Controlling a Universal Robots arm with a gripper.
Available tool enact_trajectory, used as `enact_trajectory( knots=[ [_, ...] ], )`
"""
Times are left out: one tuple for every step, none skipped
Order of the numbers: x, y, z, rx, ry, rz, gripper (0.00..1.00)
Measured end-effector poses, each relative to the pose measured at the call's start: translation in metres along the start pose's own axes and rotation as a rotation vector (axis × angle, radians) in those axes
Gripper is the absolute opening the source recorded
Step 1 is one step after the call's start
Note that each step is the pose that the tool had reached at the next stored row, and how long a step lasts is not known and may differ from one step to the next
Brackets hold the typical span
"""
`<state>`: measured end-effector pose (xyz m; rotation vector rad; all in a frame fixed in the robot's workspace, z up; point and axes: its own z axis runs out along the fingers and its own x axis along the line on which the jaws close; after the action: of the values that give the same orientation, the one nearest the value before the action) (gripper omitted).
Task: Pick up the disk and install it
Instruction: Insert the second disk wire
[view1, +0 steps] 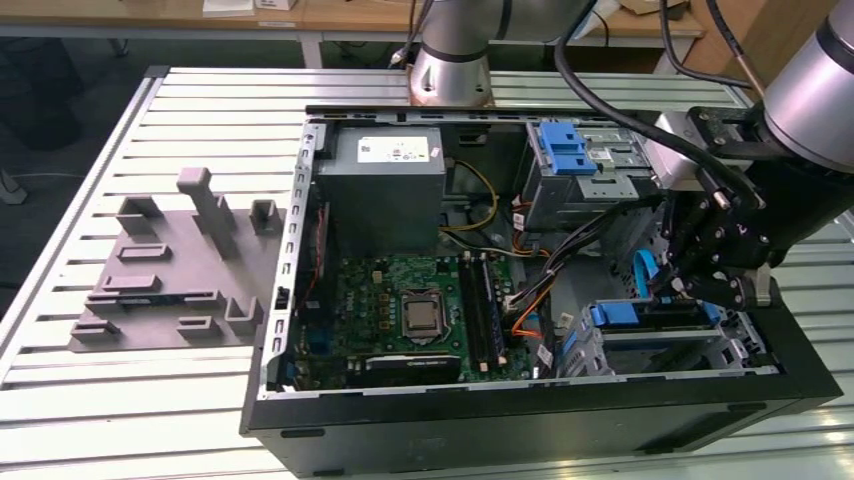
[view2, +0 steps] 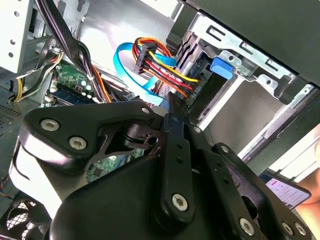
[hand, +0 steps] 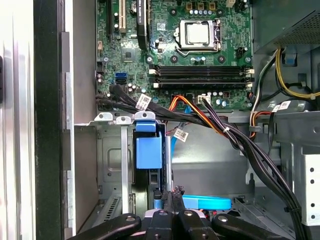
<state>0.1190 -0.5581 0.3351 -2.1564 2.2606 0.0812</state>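
While the arm (view1: 801, 90) reaches down into the open case (view1: 534, 400) on the slatted worktop (view1: 80, 400), I see the claw (view1: 707, 285) hanging just above the drive bay (view1: 667, 345) at the case's front corner, on the exterior view's right. The disk (view1: 654, 315) already sits in that bay, standing on edge, its blue tab facing up; in the first wrist view the same tab (hand: 149, 150) shows between the bay's metal rails, with the disk's dark edge running down from it toward the claw (hand: 171, 197). The fingers (hand: 176, 200) are pressed together to a thin line, with nothing between them, and their tips lie just beside the disk's edge; I cannot tell whether they touch it. In the second wrist view the closed tip (view2: 172, 107) points at a bundle of coloured cables (view2: 160, 62) and a blue ribbon cable (view2: 131, 70) beside the bay. The board (view1: 407, 310) lies on the case floor, well apart from the claw. A grey fixture (view1: 174, 265) rests on the worktop outside the case.
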Motion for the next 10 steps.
enact_trajectory(
  knots=[
    [0.0000,0.0000,0.0002,-0.0001,-0.0005,0.000,0.11],
    [0.0000,-0.0001,0.0006,0.0000,-0.0011,0.000,0.11],
    [0.0000,-0.0001,0.0010,-0.0001,-0.0016,0.000,0.11],
    [0.0001,-0.0001,0.0014,-0.0001,-0.0019,0.000,0.11],
    [0.0001,-0.0002,0.0019,-0.0001,-0.0022,0.000,0.11],
    [0.0002,-0.0002,0.0024,-0.0001,-0.0024,0.000,0.11],
    [0.0002,-0.0003,0.0028,-0.0001,-0.0026,0.000,0.11],
    [0.0003,-0.0003,0.0032,-0.0001,-0.0029,0.000,0.11],
    [0.0004,-0.0004,0.0035,-0.0002,-0.0033,0.000,0.11],
    [0.0004,-0.0004,0.0038,-0.0002,-0.0036,0.000,0.11]
  ],
)
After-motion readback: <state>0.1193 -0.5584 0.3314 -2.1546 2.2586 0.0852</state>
